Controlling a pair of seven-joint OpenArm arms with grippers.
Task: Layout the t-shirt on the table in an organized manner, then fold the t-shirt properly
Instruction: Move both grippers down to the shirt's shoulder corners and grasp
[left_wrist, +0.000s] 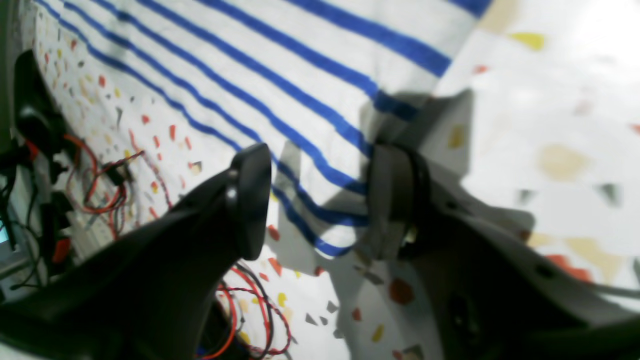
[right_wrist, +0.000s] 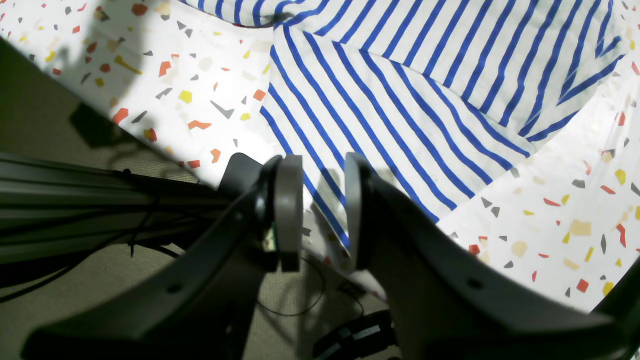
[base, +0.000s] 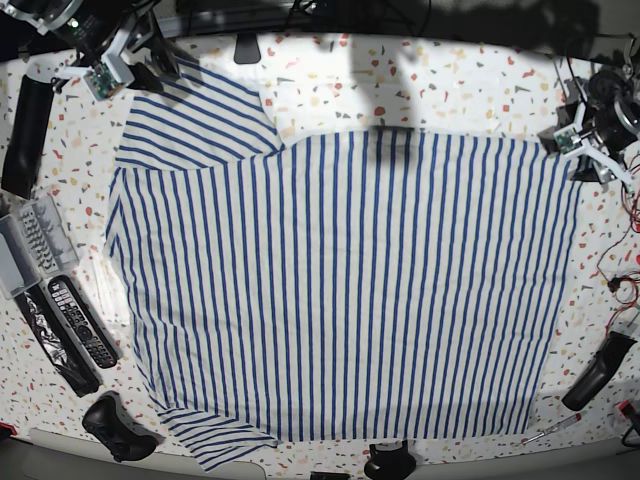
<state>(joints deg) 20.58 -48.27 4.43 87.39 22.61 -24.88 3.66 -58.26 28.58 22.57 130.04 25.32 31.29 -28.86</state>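
Shirt (base: 340, 290) spread flat across the bench (base: 440, 85), long axis left-right; left fingers (left_wrist: 315, 200) part-open over its hem corner, right fingers (right_wrist: 322, 210) part-open, empty, straddling the sleeve edge.

Lighting's bright from overhead. The left wrist view is soft, and glare washes out the table (left_wrist: 575, 100) at its upper right. The right wrist view is sharper, with dim floor below. The base view bends at its edges, with shadows along the table's far edge.
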